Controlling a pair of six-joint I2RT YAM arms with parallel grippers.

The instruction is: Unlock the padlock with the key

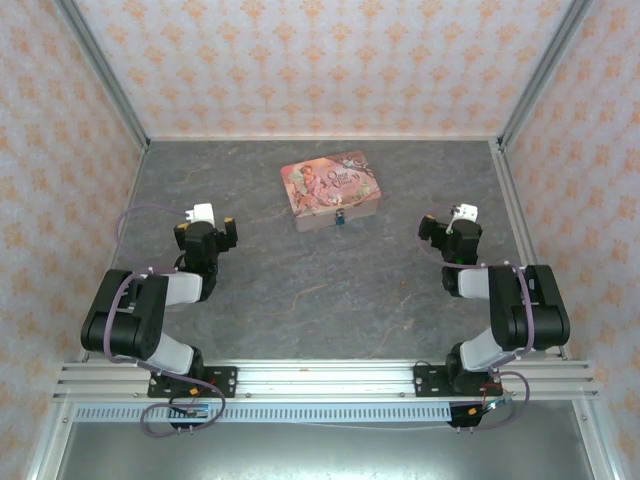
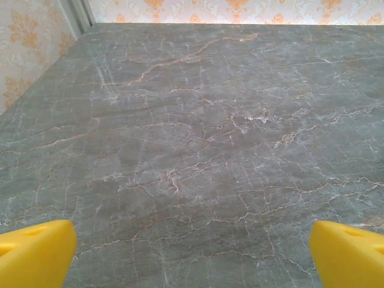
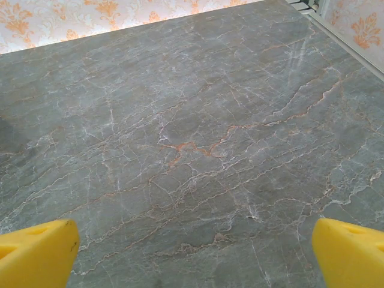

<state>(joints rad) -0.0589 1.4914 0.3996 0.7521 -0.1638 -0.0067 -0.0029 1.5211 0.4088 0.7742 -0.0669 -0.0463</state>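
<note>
Presently, item by item, all placed against the pink tin (image 1: 330,186).

Padlock (image 1: 340,217): tiny and blue, with a speck of brass colour. It sits touching the tin's near edge, about the middle of it, seemingly at the clasp. Whether it is shut, and whether a key is in it, is too small to tell.

Left gripper (image 1: 207,226): to the near left of the tin, well apart from it, over bare table (image 1: 320,300). Jaws apart; its yellow fingertips (image 2: 36,252) stand at opposite corners of the wrist view, with nothing between them.

Right gripper (image 1: 452,228): to the near right of the tin, well apart. Jaws likewise apart, fingertips (image 3: 348,252) wide, nothing held.

Step in hand: judged to be the very start, with the lock untouched and neither arm closed on anything.

Next move calls for: finding the key, then one arm steadying the padlock while the other brings the key to the keyhole. Alignment must be fine, since the lock is so small and pressed against the tin.
</note>
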